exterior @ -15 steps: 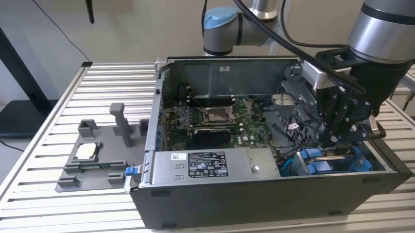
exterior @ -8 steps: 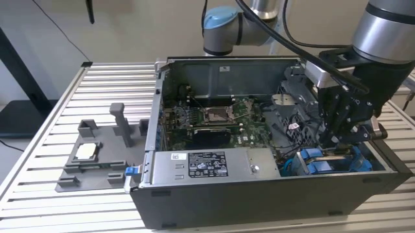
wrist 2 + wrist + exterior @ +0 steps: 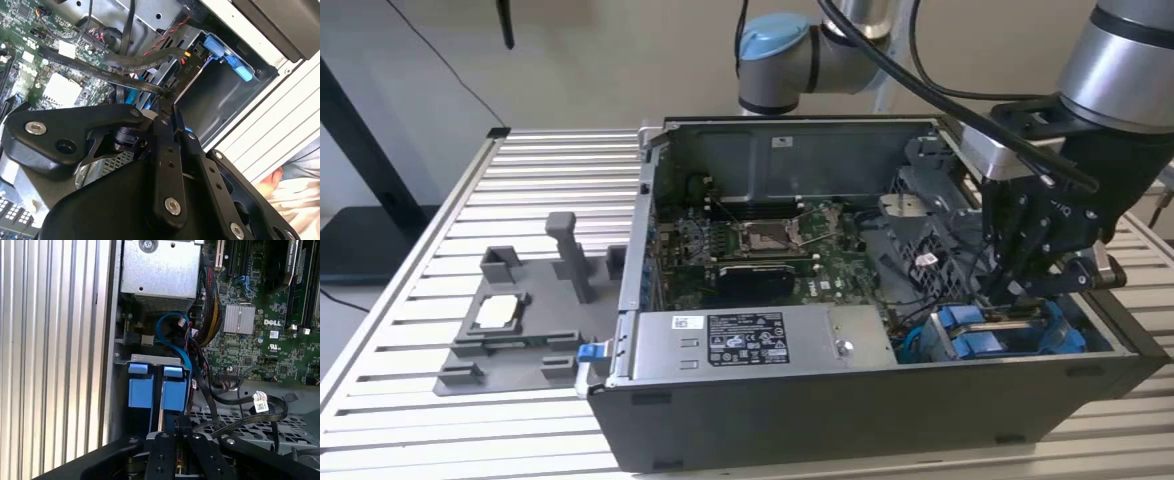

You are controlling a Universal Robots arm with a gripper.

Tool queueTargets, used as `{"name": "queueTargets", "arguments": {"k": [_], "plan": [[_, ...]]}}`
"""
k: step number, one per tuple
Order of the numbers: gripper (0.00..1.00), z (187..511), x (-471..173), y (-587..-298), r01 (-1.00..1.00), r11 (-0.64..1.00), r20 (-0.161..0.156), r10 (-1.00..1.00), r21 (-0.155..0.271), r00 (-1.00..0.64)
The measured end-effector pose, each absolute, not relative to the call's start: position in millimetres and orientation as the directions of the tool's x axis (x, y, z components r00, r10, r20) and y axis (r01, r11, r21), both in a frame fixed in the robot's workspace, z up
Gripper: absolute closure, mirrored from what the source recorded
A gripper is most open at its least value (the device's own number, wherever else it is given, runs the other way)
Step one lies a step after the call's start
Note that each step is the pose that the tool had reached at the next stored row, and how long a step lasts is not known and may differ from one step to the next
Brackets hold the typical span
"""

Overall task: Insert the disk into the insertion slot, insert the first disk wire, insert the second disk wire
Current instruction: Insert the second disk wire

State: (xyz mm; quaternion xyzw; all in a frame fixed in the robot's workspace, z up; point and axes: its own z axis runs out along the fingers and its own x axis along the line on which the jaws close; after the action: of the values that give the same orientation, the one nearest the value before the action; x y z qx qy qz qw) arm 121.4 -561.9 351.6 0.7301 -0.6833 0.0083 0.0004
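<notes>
Gripper (image 3: 1023,292) reaches into the case's drive bay corner, fingers pinched narrow on a black wire (image 3: 127,82); disk (image 3: 161,390) sits in the slot (image 3: 155,359); careful connector alignment looks essential.

A plain beige wall (image 3: 587,60) stands behind a ribbed metal table (image 3: 480,200), lit evenly, perhaps from overhead.

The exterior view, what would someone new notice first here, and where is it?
First comes the open computer case in the middle of the slatted table, its green motherboard laid bare. Next, the black gripper reaches down into the case's corner at the exterior view's right, just above the bright blue drive carriers; both wrist views show it there among black cables. A grey stand with upright posts sits on the table at the exterior view's left.
</notes>
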Motion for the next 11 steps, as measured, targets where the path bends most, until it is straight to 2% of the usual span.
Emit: {"name": "queueTargets", "arguments": {"k": [11], "plan": [[0.84,349.9,122.7,-562.3,-1.000,-0.005,0.011,-1.000,-0.010,0.005]]}}
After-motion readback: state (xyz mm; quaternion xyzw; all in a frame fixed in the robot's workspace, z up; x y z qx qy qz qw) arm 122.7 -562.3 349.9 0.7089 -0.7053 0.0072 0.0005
